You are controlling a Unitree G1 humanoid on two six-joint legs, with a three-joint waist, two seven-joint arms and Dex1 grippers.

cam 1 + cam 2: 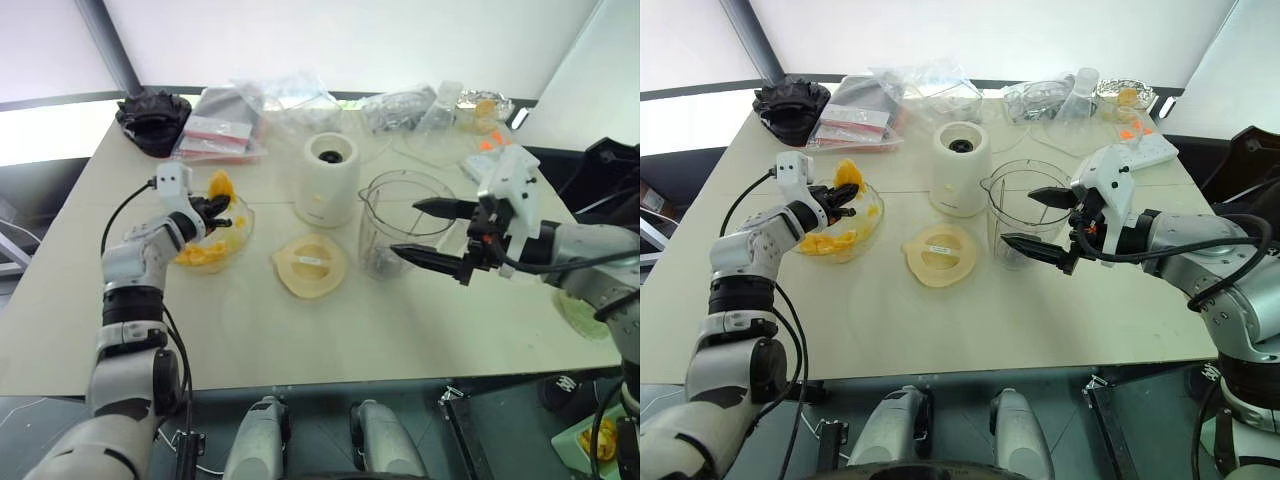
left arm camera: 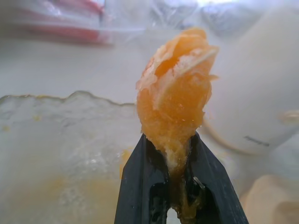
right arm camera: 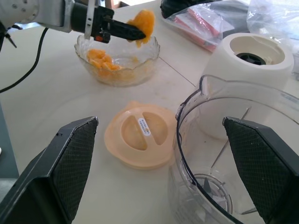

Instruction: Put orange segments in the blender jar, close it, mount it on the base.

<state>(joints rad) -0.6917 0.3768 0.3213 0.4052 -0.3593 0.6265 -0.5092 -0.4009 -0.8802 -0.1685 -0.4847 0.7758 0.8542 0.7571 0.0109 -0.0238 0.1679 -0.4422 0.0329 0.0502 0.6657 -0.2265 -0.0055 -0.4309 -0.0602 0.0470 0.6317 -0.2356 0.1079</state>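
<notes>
Loading step in hand: at left of frame, left gripper point(image 1: 218, 208) clamped on an orange segment point(image 1: 221, 186) above the clear bowl point(image 1: 238, 243) of orange segments point(image 1: 200, 255). Mid-frame, base point(image 1: 327, 180) behind the lid point(image 1: 311, 265) — blender jar point(image 1: 400, 225) standing open, empty. At right, right gripper point(image 1: 432, 232) spread wide beside the jar, holding nothing. Next: carrying rightward over the rim, then release.

**Table layout**

Bowl point(image 1: 232, 243) at left, holding orange segments point(image 1: 200, 254). Lid point(image 1: 311, 265) lies right of it. The base point(image 1: 327, 180) stands behind the lid; blender jar point(image 1: 400, 222) just right of both. Bags point(image 1: 225, 128) along the far edge.
</notes>
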